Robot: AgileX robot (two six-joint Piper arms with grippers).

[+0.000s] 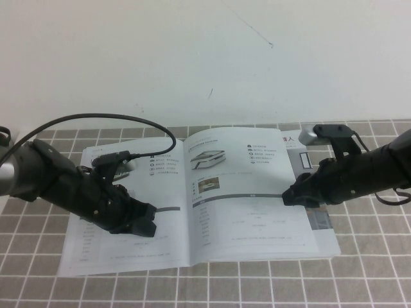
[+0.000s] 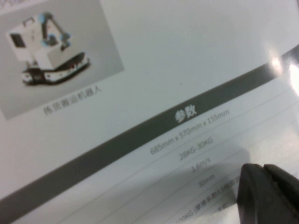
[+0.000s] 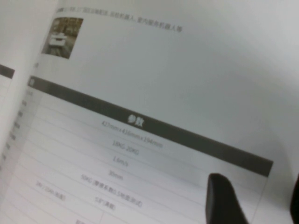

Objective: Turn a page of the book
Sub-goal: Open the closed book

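Book [image 1: 199, 205] lies open at the table's [image 1: 359, 269] centre. Left gripper [image 1: 149, 221], jaws closed, presses its 9 o'clock leaf flat, likely as an anchor. Right gripper [image 1: 290, 197], jaws parted, rests at the page's [image 1: 247, 192] 3 o'clock edge, probably to lift it.

I see even, bright light in the high view. Glare streaks the book [image 2: 280, 65] in the left wrist view; both wrist views are soft, with the right pincer [image 3: 254, 200] blurred and dark.

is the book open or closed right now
Open. The book lies spread flat on the table, two pages facing up. The left gripper rests on the left page; the right gripper at the right-hand page.
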